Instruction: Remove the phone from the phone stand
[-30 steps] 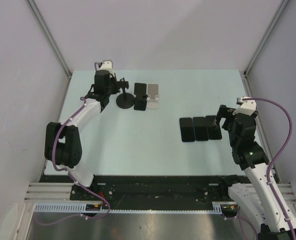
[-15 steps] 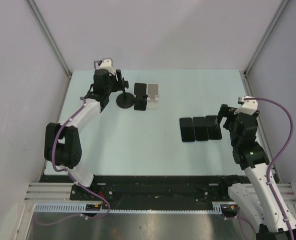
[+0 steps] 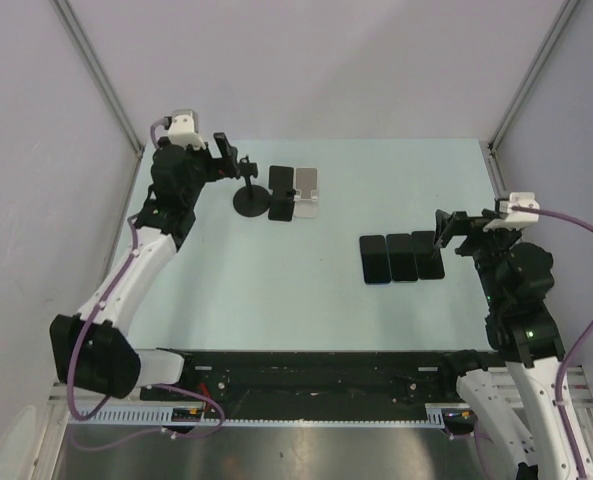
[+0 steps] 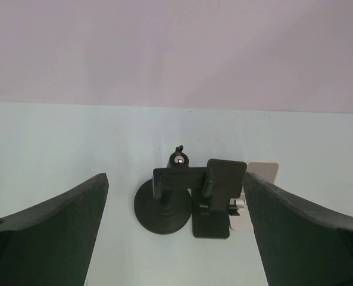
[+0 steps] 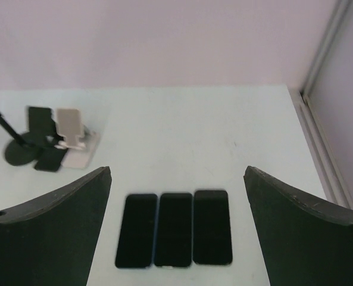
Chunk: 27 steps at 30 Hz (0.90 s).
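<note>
**Black phones (image 3: 403,257) lying flat, jaws wide on both arms**

Overhead view: three phones lie in a row on the pale green table (image 3: 276,290), well apart from the stands at the far left. These are a round-based pole stand (image 3: 248,200), a black stand (image 3: 281,195) and a white stand (image 3: 307,192), set side by side. The left gripper (image 3: 231,160) hovers just beside the pole stand, fingers spread, holding nothing. The right gripper (image 3: 442,232) hangs by the rightmost phone, equally agape and empty. The left wrist view shows only the stands, and reveals a crossbar clamp (image 4: 179,176) atop the pole. The right wrist view brings the phones close between its fingers.
</note>
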### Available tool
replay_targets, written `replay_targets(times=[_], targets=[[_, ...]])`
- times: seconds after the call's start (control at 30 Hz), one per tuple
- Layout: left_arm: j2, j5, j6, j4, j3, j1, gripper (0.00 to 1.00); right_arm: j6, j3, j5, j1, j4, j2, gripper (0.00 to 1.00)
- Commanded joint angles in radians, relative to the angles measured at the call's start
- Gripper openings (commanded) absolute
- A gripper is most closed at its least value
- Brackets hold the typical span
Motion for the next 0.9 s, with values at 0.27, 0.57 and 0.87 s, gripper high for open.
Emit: replay_targets(times=[0.27,0.57,0.87], targets=[[-0.394,-0.03,0.009,0.005,-0.195,-0.004,1.0,0.001,0.15,-0.28,-0.004,0.139,-0.103,1.0],[-0.745,-0.163,-0.018,-0.004,-0.404,-0.004,1.0,-0.017,0.15,-0.067,0.027,0.075,-0.09,1.0],[-1.015,-0.225,0.02,-0.101,-0.478,-0.004,1.0,-0.055,0.15,0.043,0.074,0.063,-0.056,1.0]])
